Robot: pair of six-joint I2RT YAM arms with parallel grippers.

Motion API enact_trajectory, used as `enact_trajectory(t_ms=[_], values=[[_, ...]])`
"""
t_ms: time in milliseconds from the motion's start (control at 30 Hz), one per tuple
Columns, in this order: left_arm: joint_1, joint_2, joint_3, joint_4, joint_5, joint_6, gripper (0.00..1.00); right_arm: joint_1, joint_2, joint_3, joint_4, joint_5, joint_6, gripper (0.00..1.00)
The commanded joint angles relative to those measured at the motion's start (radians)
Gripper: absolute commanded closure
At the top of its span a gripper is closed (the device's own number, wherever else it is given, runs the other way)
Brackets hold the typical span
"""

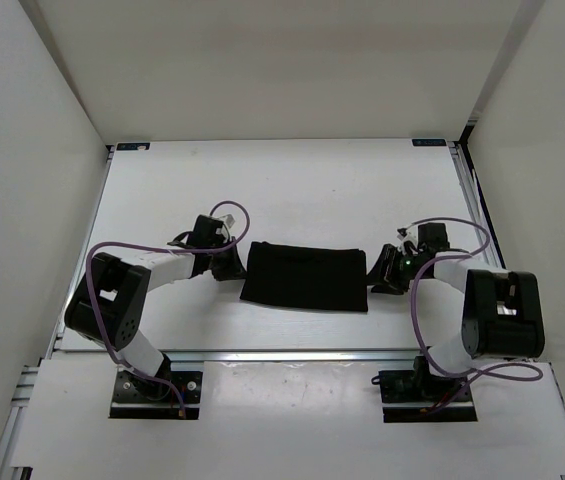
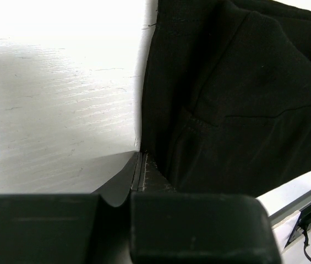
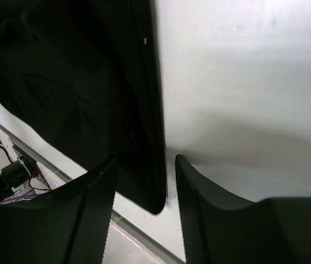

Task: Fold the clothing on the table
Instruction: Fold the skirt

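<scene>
The clothing [image 1: 307, 277] is spread between the claws. One edge is pinched by the clenched left claw [image 1: 234, 265] — the other is straddled by the released right claw [image 1: 376, 275].

The left gripper [image 2: 139, 166] is seen pressed closed against the clothing's [image 2: 238, 99] edge on the table [image 2: 56, 99].

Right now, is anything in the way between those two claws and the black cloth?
Nothing visible stands between them. The left gripper looks pinched shut on the left edge of the clothing. The right gripper stands open, with the cloth's right edge already lying between its fingers.
</scene>
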Motion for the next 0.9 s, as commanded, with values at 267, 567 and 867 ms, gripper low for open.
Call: enact_trajectory(t_ms=[267,567,867], values=[[-0.017,-0.021,-0.008,-0.037,-0.01,0.009,1.0,0.073,0.149,-0.019,0.273,-0.1,0.094,0.66],[-0.077,0.003,-0.005,0.0,-0.002,0.0,1.0,0.016,0.062,0.028,0.117,0.006,0.017,1.0],[-0.238,0.118,0.114,0.038,0.038,-0.028,1.0,-0.111,0.04,0.187,-0.164,0.135,-0.124,1.0]])
